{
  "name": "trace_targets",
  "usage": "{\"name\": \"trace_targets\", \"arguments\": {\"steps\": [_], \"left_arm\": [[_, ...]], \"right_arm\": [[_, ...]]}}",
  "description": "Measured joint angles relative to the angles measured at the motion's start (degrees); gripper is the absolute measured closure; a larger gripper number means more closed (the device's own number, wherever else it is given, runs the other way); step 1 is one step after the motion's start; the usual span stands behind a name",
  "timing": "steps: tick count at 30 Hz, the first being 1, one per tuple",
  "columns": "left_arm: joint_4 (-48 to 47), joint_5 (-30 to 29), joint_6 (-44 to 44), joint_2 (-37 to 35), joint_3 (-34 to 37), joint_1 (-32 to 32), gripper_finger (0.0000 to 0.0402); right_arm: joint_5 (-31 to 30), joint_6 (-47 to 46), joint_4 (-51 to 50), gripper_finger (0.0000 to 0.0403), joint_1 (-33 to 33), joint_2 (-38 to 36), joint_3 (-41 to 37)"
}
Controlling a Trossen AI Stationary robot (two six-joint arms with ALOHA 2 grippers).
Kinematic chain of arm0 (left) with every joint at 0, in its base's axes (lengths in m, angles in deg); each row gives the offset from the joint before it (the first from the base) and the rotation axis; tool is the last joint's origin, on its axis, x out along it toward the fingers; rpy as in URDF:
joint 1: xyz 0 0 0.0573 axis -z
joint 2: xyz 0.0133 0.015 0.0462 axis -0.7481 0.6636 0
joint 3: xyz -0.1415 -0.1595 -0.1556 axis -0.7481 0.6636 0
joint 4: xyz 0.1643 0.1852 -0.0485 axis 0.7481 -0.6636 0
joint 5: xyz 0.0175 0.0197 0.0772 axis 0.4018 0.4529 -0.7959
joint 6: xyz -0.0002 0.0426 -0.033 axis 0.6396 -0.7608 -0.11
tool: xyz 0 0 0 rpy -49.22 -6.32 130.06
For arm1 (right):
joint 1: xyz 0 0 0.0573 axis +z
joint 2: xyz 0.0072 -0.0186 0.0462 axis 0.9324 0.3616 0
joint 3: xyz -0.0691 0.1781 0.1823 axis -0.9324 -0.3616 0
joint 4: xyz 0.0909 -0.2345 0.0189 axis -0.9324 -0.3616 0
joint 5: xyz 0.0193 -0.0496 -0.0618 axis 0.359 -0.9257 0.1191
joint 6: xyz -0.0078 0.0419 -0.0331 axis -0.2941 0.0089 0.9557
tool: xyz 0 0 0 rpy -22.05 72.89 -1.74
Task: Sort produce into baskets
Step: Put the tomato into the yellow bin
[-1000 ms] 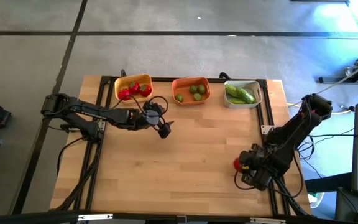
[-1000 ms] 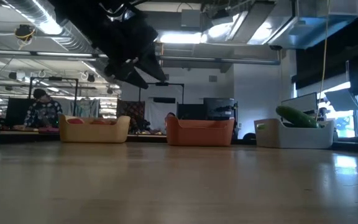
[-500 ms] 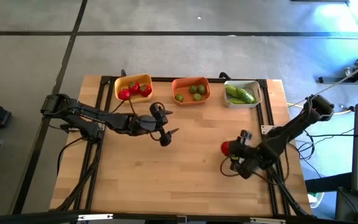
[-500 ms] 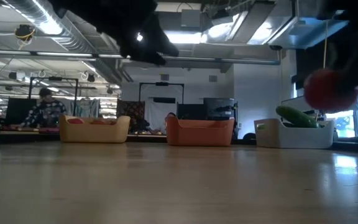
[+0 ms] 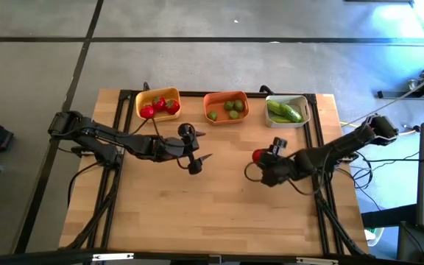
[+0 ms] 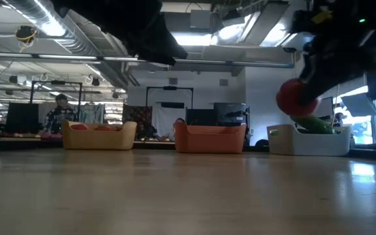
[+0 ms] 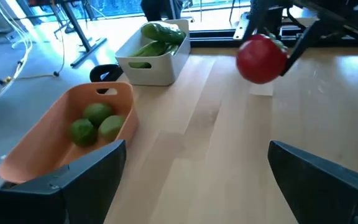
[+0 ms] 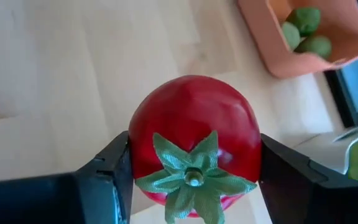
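My right gripper (image 5: 260, 158) is shut on a red tomato (image 5: 258, 155) with a green calyx, above the table's middle right, in front of the baskets. The tomato also shows in the low view (image 6: 297, 98) and the left wrist view (image 7: 261, 58). My left gripper (image 5: 201, 160) hovers open with nothing between its fingers, left of centre. Along the far edge stand a yellow basket (image 5: 144, 96) with red tomatoes, an orange basket (image 5: 226, 116) with limes (image 7: 95, 121) and a white basket (image 5: 288, 122) with cucumbers (image 7: 160, 34). My right gripper pinches the tomato by its two opposite sides (image 8: 143, 146) between its two fingers (image 8: 107, 171), the calyx end facing back toward the wrist. The fingers slant downward, coming from the table's right side. The tomato is lifted clear of the table.
Bare wooden tabletop (image 5: 219, 210) spreads in front of the baskets and between the two arms. A black frame rail (image 5: 317, 136) runs along the table's right side. A person sits in the room far behind the table (image 6: 61, 114).
My right gripper has swung from the near right corner toward the table's middle and the baskets, rising a little and turning, with the tomato kept between its fingers. My left gripper has rolled about its own line and shifted slightly toward the right, staying open.
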Motion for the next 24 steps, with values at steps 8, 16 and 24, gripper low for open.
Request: {"name": "trace_targets", "arguments": {"steps": [8,16,24], "left_arm": [[0.4,0.0,-8.2,0.0,0.0,0.0,0.0011],[0.4,0.0,-9.7,0.0,0.0,-0.5,0.0011],[0.4,0.0,-17.6,0.0,0.0,-0.4,0.0011]], "right_arm": [[6.1,16.4,9.7,0.0169,-10.7,0.0,0.0],[21.8,22.1,20.1,0.0169,-20.3,0.0,0.0],[38.0,20.5,28.8,0.0168,-26.9,0.0,0.0]]}}
